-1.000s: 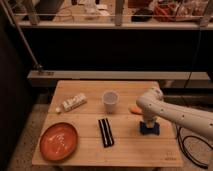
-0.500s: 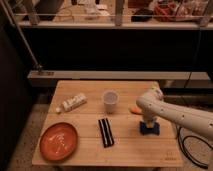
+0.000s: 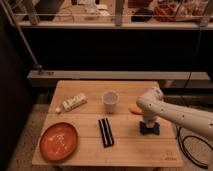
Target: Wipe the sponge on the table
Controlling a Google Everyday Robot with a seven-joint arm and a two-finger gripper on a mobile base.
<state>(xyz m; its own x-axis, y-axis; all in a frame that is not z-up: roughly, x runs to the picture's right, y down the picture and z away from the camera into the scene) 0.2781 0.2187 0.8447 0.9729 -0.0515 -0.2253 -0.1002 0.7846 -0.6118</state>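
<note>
The dark blue sponge point(image 3: 149, 129) lies on the light-wood table point(image 3: 85, 155), at its right side. My white arm comes in from the right and bends down over it. The gripper point(image 3: 149, 122) points straight down onto the top of the sponge and appears to be in contact with it. The arm's wrist hides the upper part of the sponge.
A white cup point(image 3: 110, 100) stands near the table's middle back. A flat black bar point(image 3: 105, 132) lies left of the sponge. An orange plate point(image 3: 59, 140) sits front left, a white tube point(image 3: 71, 103) back left. A small orange object point(image 3: 135, 109) lies behind my arm.
</note>
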